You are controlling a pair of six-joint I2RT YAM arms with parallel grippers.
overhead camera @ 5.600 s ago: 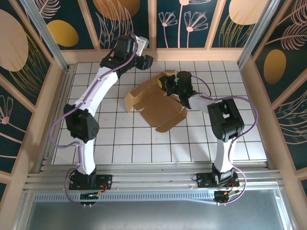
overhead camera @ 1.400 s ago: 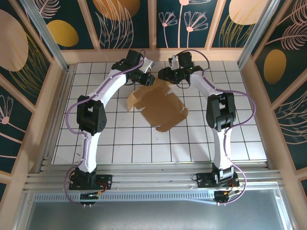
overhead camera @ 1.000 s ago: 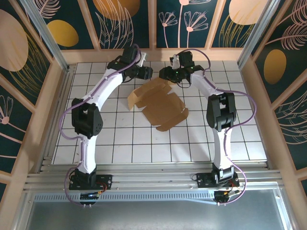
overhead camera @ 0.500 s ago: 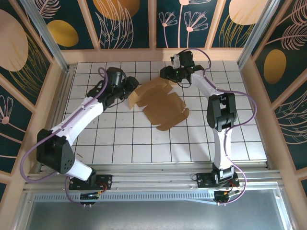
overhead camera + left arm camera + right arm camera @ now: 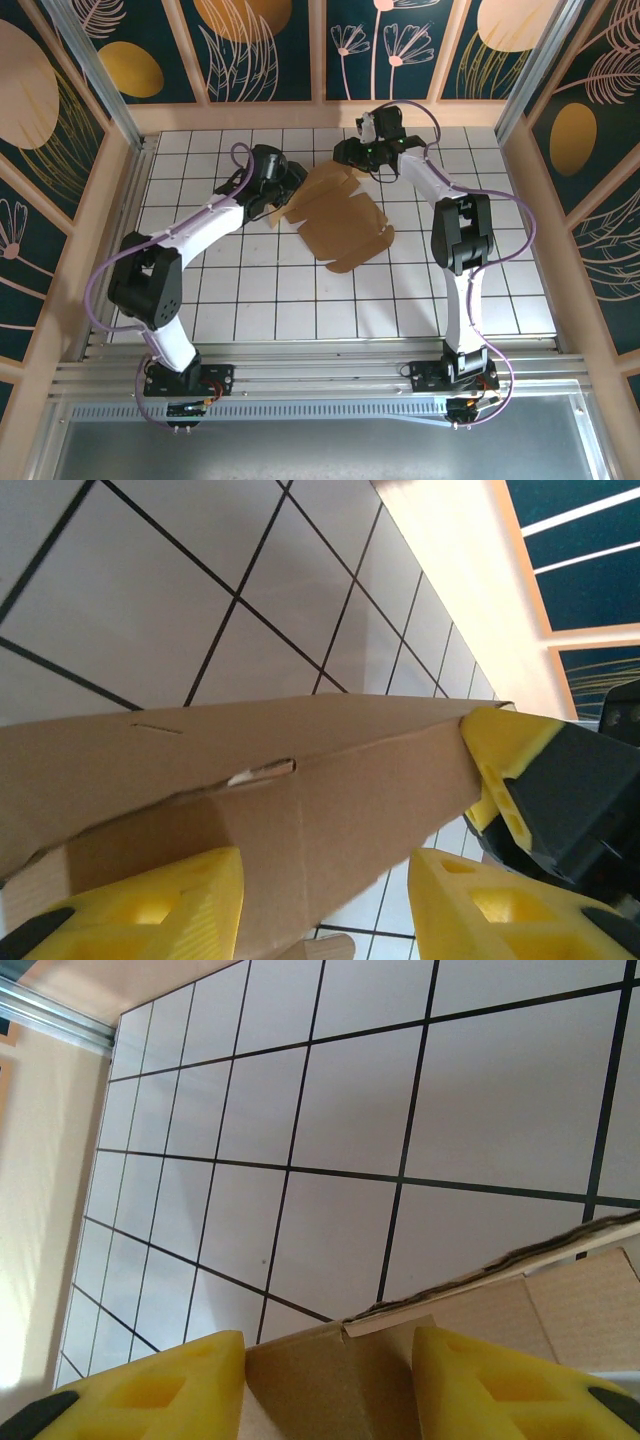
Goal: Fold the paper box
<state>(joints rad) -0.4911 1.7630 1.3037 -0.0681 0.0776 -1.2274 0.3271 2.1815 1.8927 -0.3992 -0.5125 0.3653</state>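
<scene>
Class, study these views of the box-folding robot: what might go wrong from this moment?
1. The paper box lies loose on the tiles, so pushing at its far edge may slide it instead of folding it.
2. The flap between the left fingers has a gaping slit at its crease; pulling could tear it there.

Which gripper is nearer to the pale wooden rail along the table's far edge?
Right. The right gripper sits at the brown cardboard paper box's far edge, close to the rail; the left gripper is at its left flap, farther from it.
</scene>
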